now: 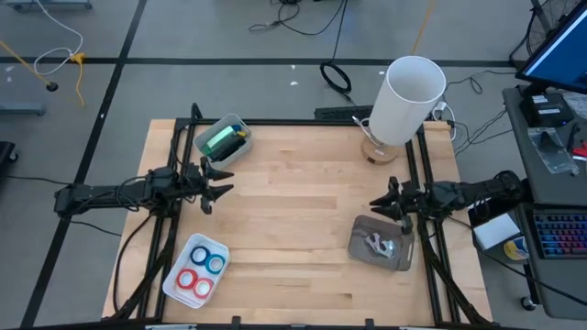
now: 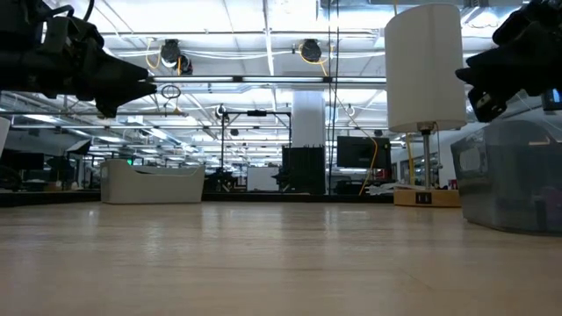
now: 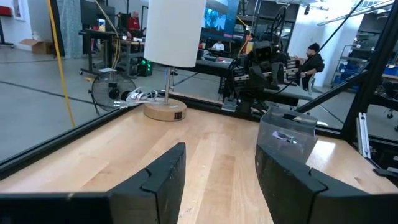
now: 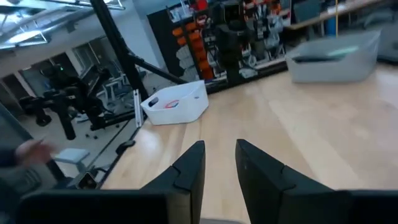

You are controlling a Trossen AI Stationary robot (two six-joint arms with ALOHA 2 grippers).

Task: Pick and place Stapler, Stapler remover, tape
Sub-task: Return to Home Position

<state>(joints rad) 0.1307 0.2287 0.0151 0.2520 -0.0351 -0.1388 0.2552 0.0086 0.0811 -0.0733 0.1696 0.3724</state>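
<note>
A green stapler lies in a clear bin at the table's far left. The red and blue tape rolls lie flat in a white tray at the near left. A grey stapler remover lies in a clear bin at the near right. My left gripper hovers open at the left edge, pointing level across the table, with nothing between its fingers. At the right edge my right gripper hovers just beyond the remover's bin, a narrow empty gap between its fingers.
A white lamp on a round wooden base stands at the far right corner. Black frame rails run along the table's left, right and far edges. The bare wooden middle lies between the two arms.
</note>
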